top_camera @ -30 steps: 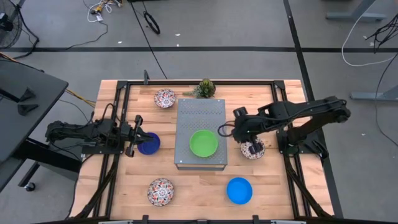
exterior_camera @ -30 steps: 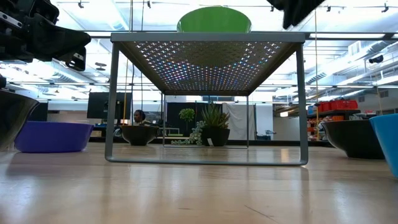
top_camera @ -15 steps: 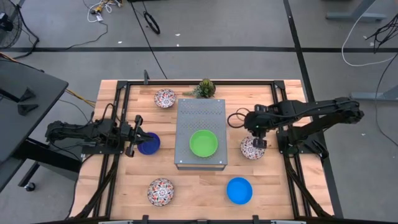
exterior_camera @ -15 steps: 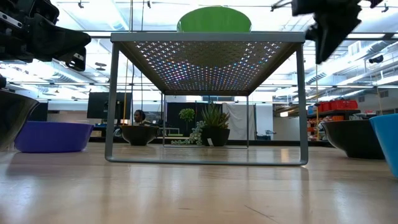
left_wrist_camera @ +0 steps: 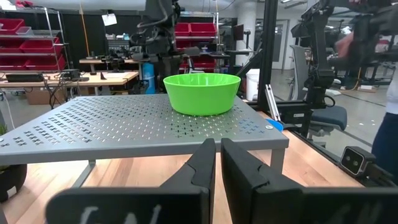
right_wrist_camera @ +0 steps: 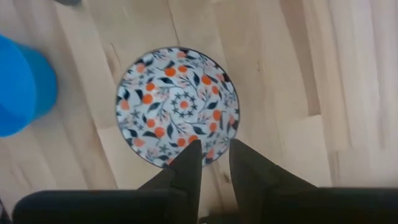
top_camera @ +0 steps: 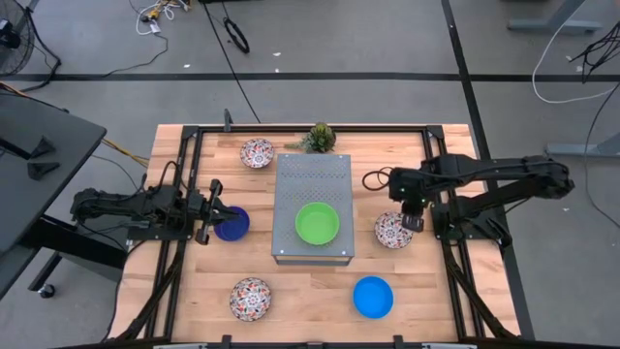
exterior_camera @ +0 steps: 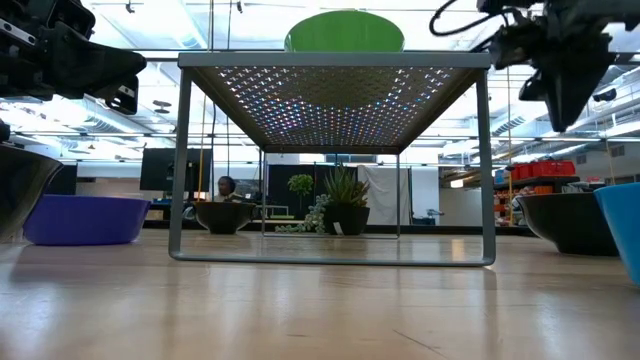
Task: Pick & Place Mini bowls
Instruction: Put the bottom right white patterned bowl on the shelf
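Right wrist view is showing the right hand (right_wrist_camera: 210,163) hanging directly above the near rim of the floral bowl (right_wrist_camera: 178,104) on the desk (right_wrist_camera: 280,74), fingers narrowly parted and empty. Left hand (top_camera: 209,212) is waiting beside the dark blue bowl (top_camera: 233,224), nearly closed.

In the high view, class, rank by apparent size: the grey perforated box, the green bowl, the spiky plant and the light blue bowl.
1. Grey perforated box, clearly largest.
2. Green bowl and light blue bowl: they look alike, so no ranking between them.
3. Spiky plant, smallest.
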Controlling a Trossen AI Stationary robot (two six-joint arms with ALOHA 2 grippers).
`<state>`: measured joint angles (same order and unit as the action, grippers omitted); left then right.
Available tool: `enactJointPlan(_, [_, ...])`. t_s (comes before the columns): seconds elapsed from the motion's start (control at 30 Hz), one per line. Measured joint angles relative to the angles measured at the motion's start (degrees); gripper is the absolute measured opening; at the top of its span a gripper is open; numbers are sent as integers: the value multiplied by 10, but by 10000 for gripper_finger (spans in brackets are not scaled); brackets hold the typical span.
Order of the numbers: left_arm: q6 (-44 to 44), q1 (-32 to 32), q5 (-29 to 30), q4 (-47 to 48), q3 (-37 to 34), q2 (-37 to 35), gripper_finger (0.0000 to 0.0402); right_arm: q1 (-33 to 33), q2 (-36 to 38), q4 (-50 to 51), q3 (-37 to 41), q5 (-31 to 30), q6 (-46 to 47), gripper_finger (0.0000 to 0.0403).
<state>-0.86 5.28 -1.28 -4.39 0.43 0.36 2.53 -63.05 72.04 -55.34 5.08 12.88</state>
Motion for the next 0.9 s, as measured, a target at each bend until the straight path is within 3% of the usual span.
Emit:
enactJointPlan(0.6, [0,0,0,0,0,0,30,72,-1,-39,70,1,-54,85])
enactJointPlan(0.9, [0,0,0,0,0,0,30,74,-1,-33,96,29,87,85])
